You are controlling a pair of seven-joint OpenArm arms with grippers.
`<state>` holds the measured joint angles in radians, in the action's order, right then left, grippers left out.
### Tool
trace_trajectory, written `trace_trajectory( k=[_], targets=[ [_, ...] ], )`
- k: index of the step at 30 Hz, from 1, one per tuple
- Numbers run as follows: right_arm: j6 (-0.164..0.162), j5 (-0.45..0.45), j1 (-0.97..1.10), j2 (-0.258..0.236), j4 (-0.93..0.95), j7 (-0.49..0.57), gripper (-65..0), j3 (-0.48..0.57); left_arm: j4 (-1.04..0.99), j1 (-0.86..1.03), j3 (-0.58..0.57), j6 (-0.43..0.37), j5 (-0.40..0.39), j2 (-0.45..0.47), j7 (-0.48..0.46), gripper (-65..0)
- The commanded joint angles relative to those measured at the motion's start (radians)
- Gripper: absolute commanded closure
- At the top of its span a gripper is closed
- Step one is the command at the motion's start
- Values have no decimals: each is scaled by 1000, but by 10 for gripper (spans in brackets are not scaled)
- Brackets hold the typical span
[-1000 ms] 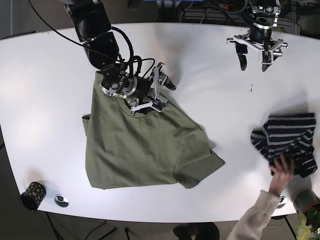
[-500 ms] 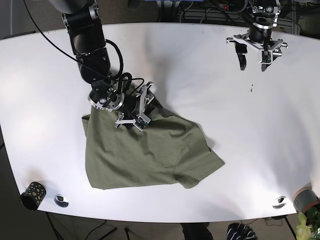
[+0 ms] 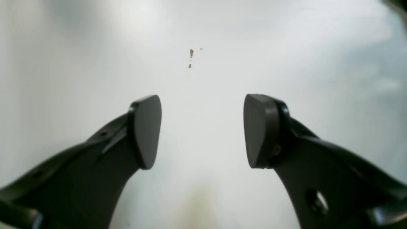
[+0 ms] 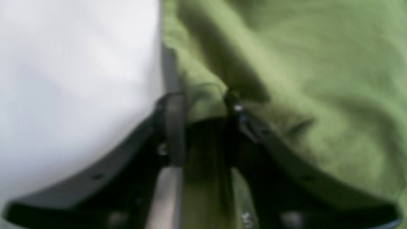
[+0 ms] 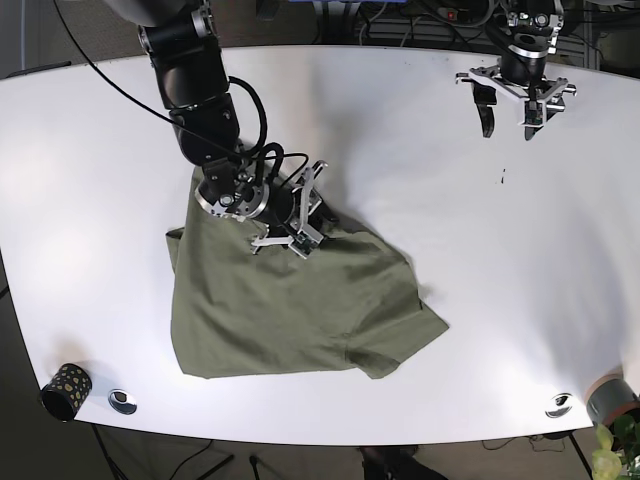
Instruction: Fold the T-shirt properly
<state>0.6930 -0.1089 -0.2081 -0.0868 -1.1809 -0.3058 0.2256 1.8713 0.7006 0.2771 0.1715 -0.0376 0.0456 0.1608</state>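
An olive-green T-shirt (image 5: 290,300) lies crumpled on the white table (image 5: 430,230), left of centre, with its top edge bunched. My right gripper (image 5: 308,220) sits at that top edge. In the right wrist view its fingers (image 4: 173,124) stand close together with a fold of the green cloth (image 4: 302,63) pinched between them. My left gripper (image 5: 510,122) hovers open and empty over bare table at the far right. The left wrist view shows its two pads (image 3: 144,130) wide apart with nothing between them.
A black patterned cup (image 5: 65,390) and a small metal disc (image 5: 123,401) sit at the front left edge. Another disc (image 5: 558,404) and a grey pot (image 5: 610,398) sit at the front right. Small dark specks (image 5: 503,178) mark the table on the right.
My right gripper dragged the shirt's collar edge down and left, then shifted right, bunching the top. The striped garment and the person's hand at the front right have left the view.
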Motion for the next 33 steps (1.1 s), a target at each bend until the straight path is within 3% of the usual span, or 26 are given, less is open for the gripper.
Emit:
trace_trajectory(
  k=[1,3,9,17,27,29,33],
  targets=[
    [-25,-22,-18,14,-11,10,-41,1,15,4,3,-2,-6,6,-27,-379],
    [-54,-36,-18,17,-17,10,0,1,15,4,1,-2,-6,7,-27,-379],
    [-54,-35,0,17,-136,-13,0,-4,15,-3,1,-2,-6,9,-27,-379],
    [-54,-35,-4,17,-508,-234,0,-2,15,-35,-34,-3,-8,43,-27,-379],
    [-52,-33,-360,23,-723,-547,0,-2,17,-129,-124,-2,-8,41,-25,-379],
    [-48,-33,-419,23,-733,-576,0,-2,17,-140,-166,-2,-6,41,-23,-379],
    [4,-39,-505,19,-733,-591,0,-4,20,-186,-276,0,-5,46,62,-379]
  ],
)
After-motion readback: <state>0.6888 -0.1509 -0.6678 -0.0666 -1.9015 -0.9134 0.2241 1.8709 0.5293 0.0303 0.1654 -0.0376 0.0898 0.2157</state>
